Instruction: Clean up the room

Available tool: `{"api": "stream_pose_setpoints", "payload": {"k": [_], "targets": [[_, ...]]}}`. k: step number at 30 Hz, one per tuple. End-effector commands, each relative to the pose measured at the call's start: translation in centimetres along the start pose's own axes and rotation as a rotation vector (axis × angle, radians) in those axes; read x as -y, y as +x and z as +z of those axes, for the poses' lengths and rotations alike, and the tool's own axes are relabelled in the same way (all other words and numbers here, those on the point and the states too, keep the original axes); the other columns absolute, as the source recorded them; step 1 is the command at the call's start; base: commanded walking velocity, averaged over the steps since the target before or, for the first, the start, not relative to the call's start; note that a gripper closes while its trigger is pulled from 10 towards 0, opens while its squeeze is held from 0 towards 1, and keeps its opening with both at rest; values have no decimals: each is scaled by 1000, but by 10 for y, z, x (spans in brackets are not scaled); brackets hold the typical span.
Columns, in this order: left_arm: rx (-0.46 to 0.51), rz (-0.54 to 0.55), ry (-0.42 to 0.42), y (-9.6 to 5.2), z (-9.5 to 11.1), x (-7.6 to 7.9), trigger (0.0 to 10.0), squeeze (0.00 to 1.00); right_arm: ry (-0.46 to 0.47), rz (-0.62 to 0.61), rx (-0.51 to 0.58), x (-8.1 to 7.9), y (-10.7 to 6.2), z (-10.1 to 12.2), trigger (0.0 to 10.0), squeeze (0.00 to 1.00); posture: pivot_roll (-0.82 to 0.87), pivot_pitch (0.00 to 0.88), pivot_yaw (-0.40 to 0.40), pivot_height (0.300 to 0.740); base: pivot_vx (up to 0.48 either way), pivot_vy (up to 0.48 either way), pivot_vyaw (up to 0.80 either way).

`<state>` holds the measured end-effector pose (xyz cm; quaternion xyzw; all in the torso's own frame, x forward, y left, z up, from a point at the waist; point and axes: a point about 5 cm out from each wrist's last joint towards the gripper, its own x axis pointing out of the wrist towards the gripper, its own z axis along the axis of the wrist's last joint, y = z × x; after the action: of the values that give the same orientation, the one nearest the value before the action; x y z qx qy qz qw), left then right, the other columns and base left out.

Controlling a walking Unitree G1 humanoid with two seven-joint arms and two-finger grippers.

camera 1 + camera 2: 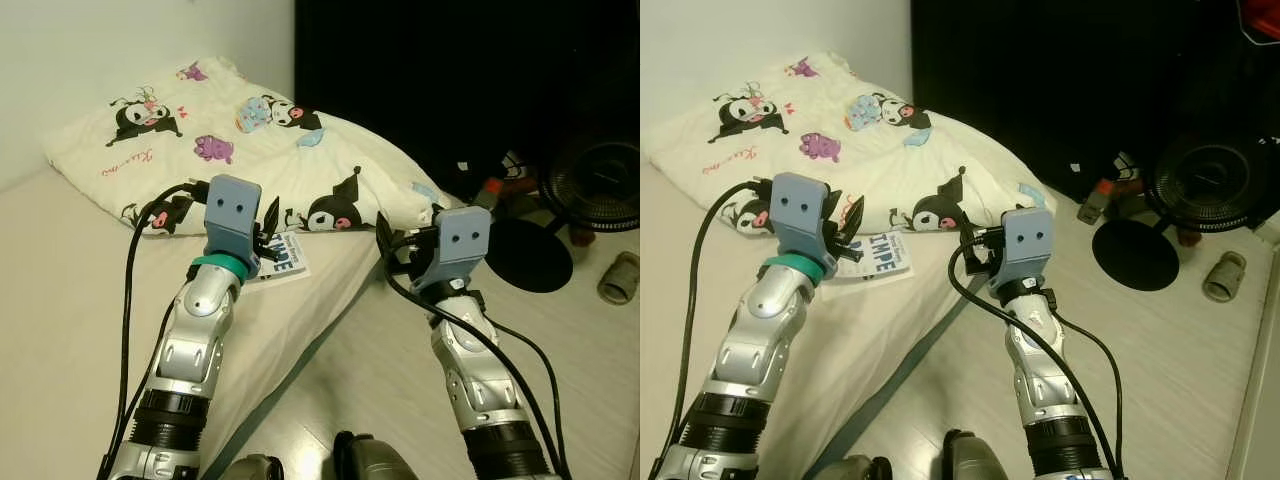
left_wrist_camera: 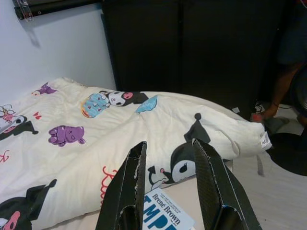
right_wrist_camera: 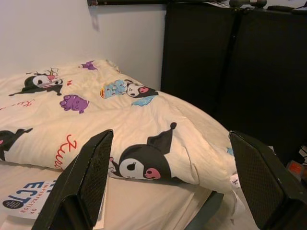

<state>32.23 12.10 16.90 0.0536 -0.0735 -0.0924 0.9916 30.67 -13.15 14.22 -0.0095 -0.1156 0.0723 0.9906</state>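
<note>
Early stage, nothing tidied yet. Book (image 1: 283, 257) lying on mattress (image 1: 60, 300), touching edge of cartoon-print quilt (image 1: 250, 150). Left gripper (image 2: 168, 177) parted just over book, empty. Right gripper (image 3: 168, 182) spread wide, empty. Floor clutter near fan (image 1: 600, 185) untouched.

Book (image 1: 285, 258) half hidden behind left claw (image 1: 268, 232), its cover title cut off, fan (image 1: 598, 185) cropped at edge

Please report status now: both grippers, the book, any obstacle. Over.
Left gripper open, above book on bed. Right gripper open wide, empty, at bed edge. Blanket bunched just behind book.
</note>
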Motion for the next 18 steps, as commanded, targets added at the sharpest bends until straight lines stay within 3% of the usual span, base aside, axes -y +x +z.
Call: {"api": "stream_pose_setpoints", "payload": {"k": [1, 18], "targets": [[-25, -10, -11, -2, -6, 2, 10000, 0, 2, -9, -18, 2, -4, -5, 10000, 0, -116, 54, 24, 694, 0, 0, 0], [-38, -16, 3, -4, -11, 2, 10000, 0, 10, -10, -20, 0, -5, -5, 10000, 0, -113, 63, 29, 649, 0, 0, 0]]}}
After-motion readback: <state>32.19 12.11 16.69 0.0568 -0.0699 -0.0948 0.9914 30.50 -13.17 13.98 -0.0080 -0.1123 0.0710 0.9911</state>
